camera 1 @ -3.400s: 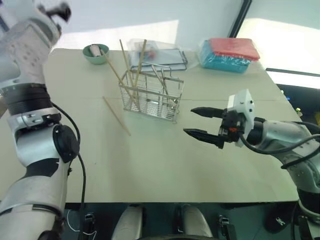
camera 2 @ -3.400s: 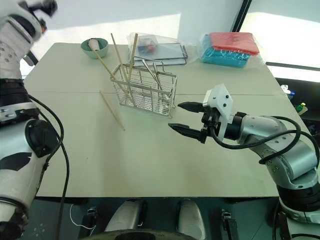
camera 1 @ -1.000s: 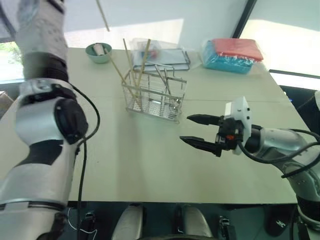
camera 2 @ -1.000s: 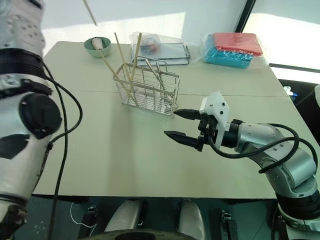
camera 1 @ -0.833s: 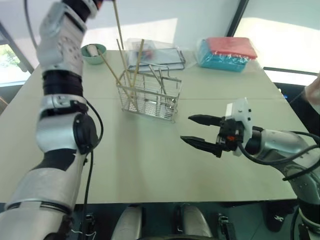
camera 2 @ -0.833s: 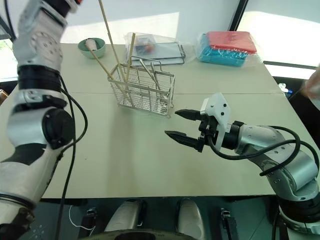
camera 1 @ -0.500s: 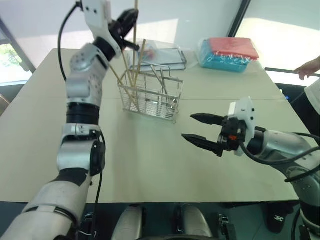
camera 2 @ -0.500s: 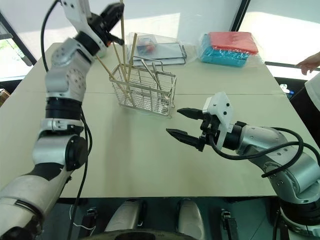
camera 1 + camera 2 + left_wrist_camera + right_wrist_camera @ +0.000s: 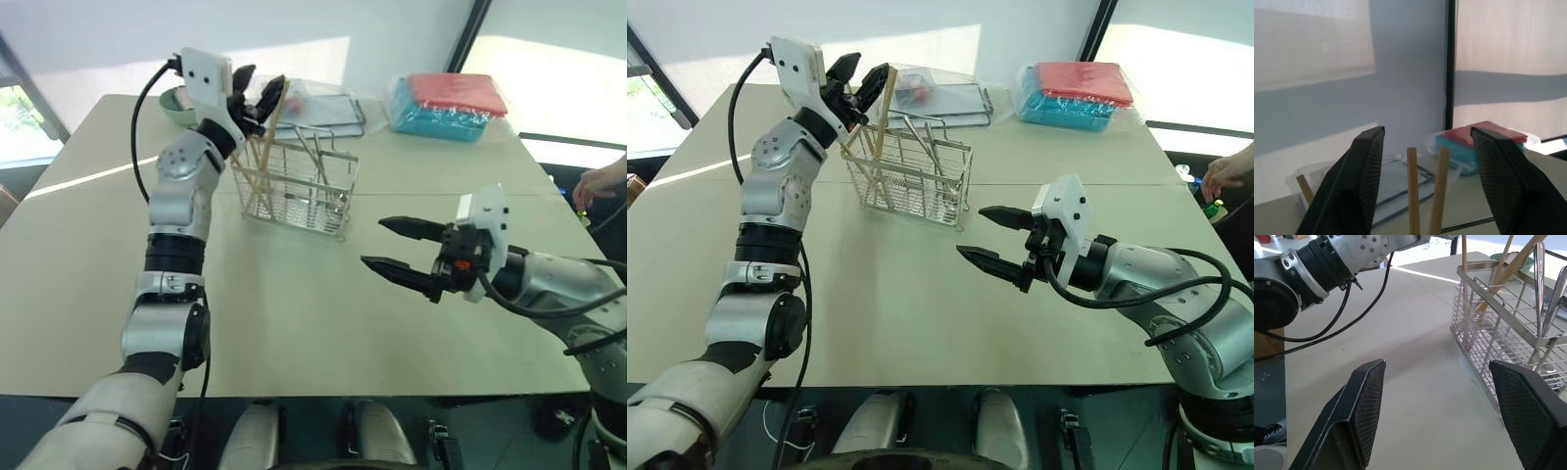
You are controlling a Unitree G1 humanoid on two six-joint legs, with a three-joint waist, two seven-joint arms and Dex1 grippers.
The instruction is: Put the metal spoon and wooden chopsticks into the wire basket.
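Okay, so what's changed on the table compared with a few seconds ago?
The chopstick that lay on the table is now standing in the wire basket. The left gripper carried it over, lowered it in and opened, letting go. The right gripper stayed open, hovering over the table.

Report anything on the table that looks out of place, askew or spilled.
Nothing stands out. The wooden chopsticks lean at mixed angles inside the upright wire basket, as loose sticks would. The metal spoon stands in the basket too. Nothing looks spilled or damaged.
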